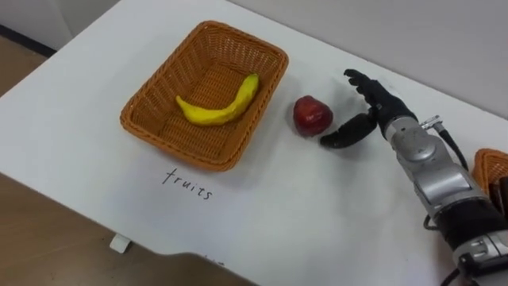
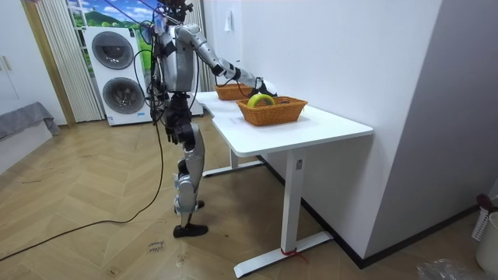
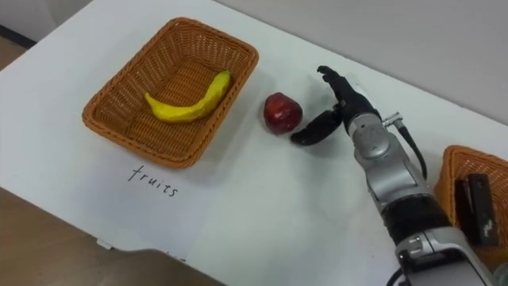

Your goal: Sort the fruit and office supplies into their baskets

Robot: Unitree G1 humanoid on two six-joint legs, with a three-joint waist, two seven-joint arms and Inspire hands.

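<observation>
Apple (image 1: pixel 312 115), red, just beside the spread, empty fingers (image 1: pixel 363 82) of right hand (image 1: pixel 386 111); beyond it, banana (image 1: pixel 218 108) in wicker basket (image 1: pixel 155 119), handwritten label (image 1: pixel 188 184) "fruits".

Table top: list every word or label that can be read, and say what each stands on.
"fruits": handwritten on a white sheet of paper on the table, just in front of the wicker basket that holds the banana.
Faint marks at the table's front edge: too small to read.

A sheet of paper on the table (image 1: pixel 333 214) bears handwritten "fruits" (image 1: pixel 188 184) by the basket (image 1: pixel 190 151)
</observation>
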